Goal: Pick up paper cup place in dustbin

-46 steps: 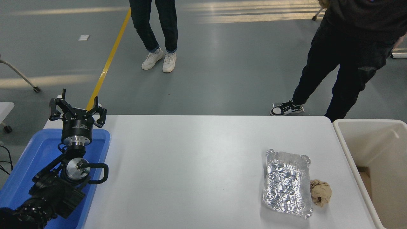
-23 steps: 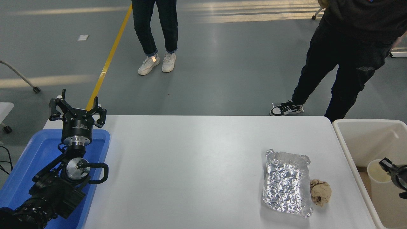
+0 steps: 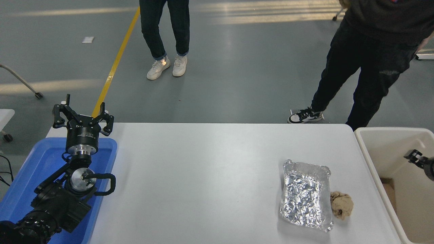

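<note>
The paper cup cannot be seen anywhere, so its place relative to the right gripper [image 3: 419,160] cannot be told; it may be down inside the dustbin [image 3: 364,149], but the view does not show that. The dustbin stands just past the table's right edge. Only a small black tip of the right gripper pokes in from the picture's right side, above the open bin. So little of it shows that I cannot tell if its fingers are apart or together.

On the white table [image 3: 210,169], near the right edge, lies a shiny foil tray [image 3: 305,196]. A crumpled brown paper ball [image 3: 341,205] sits touching its right side, between the foil and the bin.

At the table's left edge is a blue tray [image 3: 30,169]. The left gripper [image 3: 82,115] is parked above its far end, with its fingers spread apart and nothing in them.

Two people stand on the floor beyond the table's far edge.
</note>
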